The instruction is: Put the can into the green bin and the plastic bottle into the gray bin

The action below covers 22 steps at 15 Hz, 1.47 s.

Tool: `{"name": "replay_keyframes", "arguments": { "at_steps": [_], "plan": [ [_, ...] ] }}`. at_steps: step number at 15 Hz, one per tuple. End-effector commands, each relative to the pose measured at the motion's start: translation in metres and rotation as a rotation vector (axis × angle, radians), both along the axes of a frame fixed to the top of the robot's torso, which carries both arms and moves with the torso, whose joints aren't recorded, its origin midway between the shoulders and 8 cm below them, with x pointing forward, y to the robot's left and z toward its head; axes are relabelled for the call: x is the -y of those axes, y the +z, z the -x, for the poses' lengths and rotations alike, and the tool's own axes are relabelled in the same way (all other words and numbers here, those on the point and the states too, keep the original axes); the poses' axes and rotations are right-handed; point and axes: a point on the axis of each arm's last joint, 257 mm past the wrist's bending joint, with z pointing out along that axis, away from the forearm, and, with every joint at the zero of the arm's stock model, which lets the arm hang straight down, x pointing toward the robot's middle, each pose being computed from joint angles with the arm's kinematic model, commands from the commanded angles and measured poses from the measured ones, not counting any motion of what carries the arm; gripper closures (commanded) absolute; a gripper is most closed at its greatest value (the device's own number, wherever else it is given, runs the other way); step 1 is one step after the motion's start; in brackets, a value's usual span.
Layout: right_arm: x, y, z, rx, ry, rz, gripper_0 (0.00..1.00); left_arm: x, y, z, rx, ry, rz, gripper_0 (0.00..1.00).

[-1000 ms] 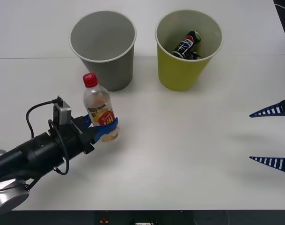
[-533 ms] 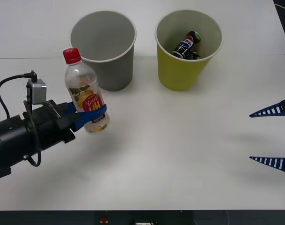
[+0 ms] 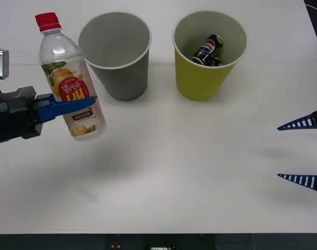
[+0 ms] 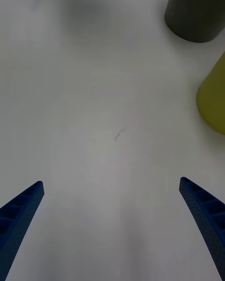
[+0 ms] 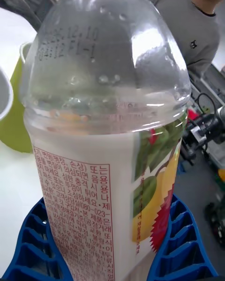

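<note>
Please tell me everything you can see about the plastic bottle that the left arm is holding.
The small clear plastic bottle has a red screw cap, a red-orange fruit-picture label and only some drops inside. It hangs above the white table, tilted with its cap leaning left, beside the gray bin. The left tool is shut around its labelled middle.

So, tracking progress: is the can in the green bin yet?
Yes. The can lies tilted inside the green bin, below its rim.
</note>
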Motion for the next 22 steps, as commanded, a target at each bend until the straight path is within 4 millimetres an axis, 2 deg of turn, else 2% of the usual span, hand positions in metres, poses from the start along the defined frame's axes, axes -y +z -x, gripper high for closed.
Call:
{"name": "replay_keyframes", "arguments": {
  "at_steps": [1,6,8,15,20,22],
  "plan": [
    [0.0,0.0,0.0,0.0,0.0,0.0,0.0,-0.023,0.012,-0.012,-0.062,0.038,-0.127,1.0],
    [0.0,0.0,0.0,0.0,0.0,0.0,0.0,-0.029,0.019,-0.037,-0.12,0.11,-0.281,1.0],
    [0.0,0.0,0.0,0.0,0.0,0.0,0.0,-0.028,0.028,-0.044,-0.141,0.124,-0.317,1.0],
    [0.0,0.0,0.0,0.0,0.0,0.0,0.0,-0.048,0.051,-0.101,-0.084,0.178,-0.488,1.0],
    [0.0,0.0,0.0,0.0,0.0,0.0,0.0,-0.038,0.07,-0.149,-0.042,0.229,-0.541,1.0],
    [0.0,0.0,0.0,0.0,0.0,0.0,0.0,-0.029,0.07,-0.167,-0.046,0.238,-0.558,1.0]
  ]
}}
